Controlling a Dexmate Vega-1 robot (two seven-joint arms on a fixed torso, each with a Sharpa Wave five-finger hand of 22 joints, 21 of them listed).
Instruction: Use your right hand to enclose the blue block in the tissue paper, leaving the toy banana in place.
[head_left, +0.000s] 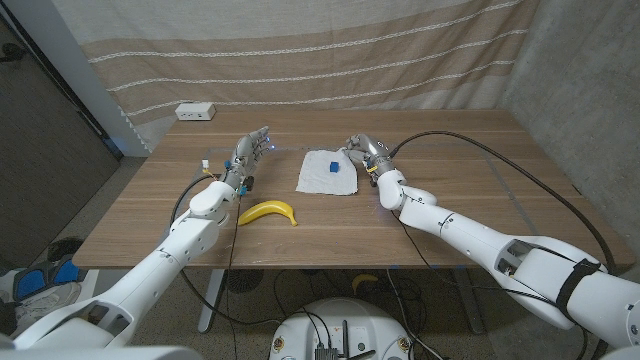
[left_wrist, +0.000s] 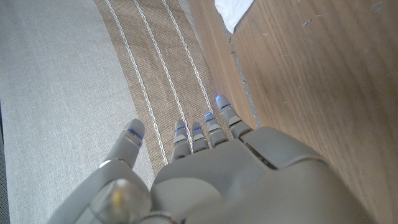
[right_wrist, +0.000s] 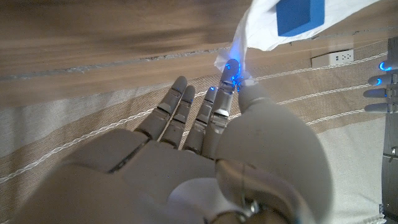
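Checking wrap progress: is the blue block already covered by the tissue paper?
No, in the head view the blue block sits uncovered on the flat tissue paper.

arms: white shells, black cables | right hand: grey (fingertips glow blue)

A small blue block sits on a white tissue paper spread mid-table; a yellow toy banana lies nearer the front edge.

table: matt wood grain | tissue paper: soft, crinkled | toy banana: perhaps glossy plastic
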